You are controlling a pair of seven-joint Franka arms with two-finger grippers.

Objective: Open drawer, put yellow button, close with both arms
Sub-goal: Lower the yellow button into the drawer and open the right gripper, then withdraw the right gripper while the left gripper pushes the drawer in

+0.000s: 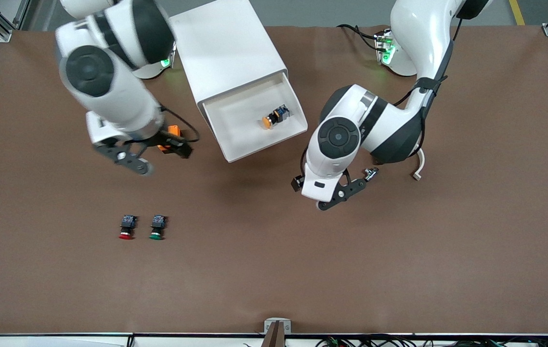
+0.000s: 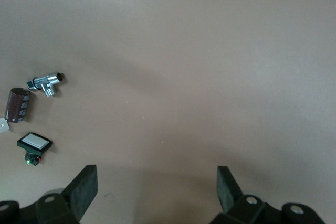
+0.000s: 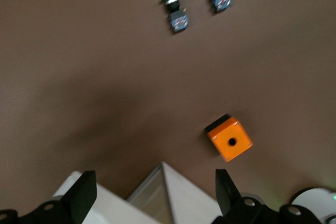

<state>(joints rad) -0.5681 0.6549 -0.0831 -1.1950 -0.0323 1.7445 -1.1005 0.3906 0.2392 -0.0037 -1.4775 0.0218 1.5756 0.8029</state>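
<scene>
On a brown table (image 1: pixel 274 270), a white cabinet (image 1: pixel 228 53) with its top drawer (image 1: pixel 293 132) pulled out toward the front camera. Inside that drawer, near the corner at the left arm's end, the yellow button (image 1: pixel 274 118) lying on its side, touched by nothing. Right gripper (image 3: pixel 155 192) up in the air over bare table beside the drawer, toward the right arm's end, jaws spread wide and empty; orange cube box (image 3: pixel 229 139) on the table just below it. Left gripper (image 2: pixel 156 187) over bare table toward the left arm's end, jaws also wide, holding nothing. Nearer the front camera, 2 more buttons side by side: red-capped button (image 1: pixel 126 227) and green-capped button (image 1: pixel 157 227).
</scene>
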